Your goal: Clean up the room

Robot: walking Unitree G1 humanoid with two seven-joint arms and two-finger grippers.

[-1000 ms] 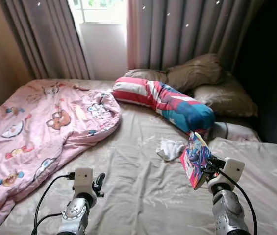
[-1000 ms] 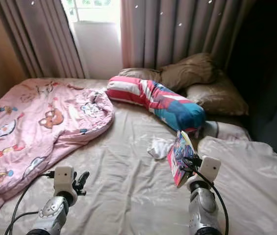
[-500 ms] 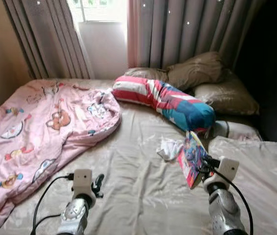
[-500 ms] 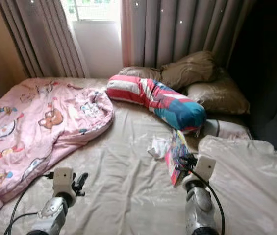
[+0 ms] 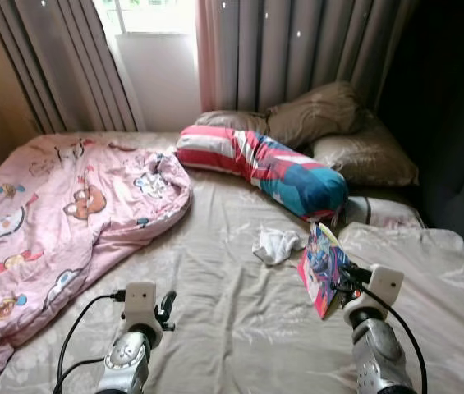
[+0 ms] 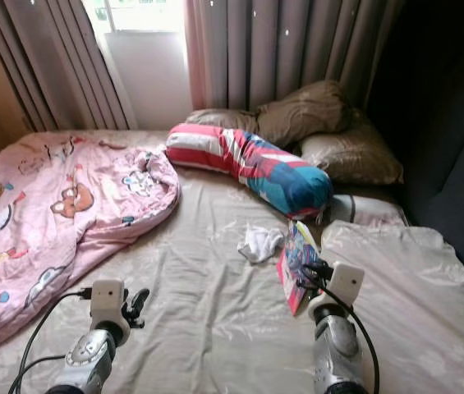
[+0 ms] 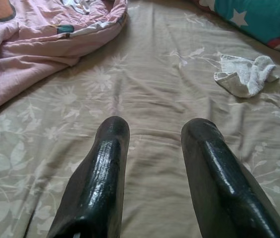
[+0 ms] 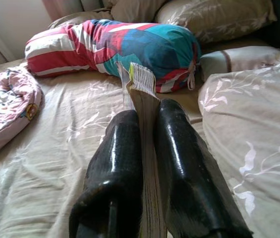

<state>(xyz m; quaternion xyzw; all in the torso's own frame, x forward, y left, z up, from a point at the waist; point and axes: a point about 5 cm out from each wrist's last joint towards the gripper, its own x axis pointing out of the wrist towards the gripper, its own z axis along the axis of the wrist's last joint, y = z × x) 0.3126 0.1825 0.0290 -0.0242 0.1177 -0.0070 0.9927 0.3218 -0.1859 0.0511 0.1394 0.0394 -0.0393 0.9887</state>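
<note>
The bed [image 5: 240,320], covered in a beige flower-printed sheet, is the landmark for everything else. Behind its head hang grey curtains [image 5: 297,49], with a bright window [image 5: 145,12] between them on the robot's left. A pink cartoon-print blanket [image 5: 59,205] lies rumpled over the left half of the bed. At the head of the bed sit two brown pillows [image 5: 314,115], one leaning on the other, and in front of them a long bolster [image 5: 264,168] striped red and white at one end and teal at the other lies slantwise across the bed. A second fold of beige sheet [image 5: 429,271] is heaped on the bed's right side.

The right end effector [image 8: 147,158] is held above the right part of the bed, its two black fingers pinching a thin colourful book [image 5: 320,267] that stands on edge, its pages fanning out past the fingertips. A small crumpled white cloth [image 5: 277,245] lies on the bed just beside the book, between it and the blanket. The left end effector [image 7: 152,129] hovers over the near left part of the bed with its fingers spread, holding nothing.
</note>
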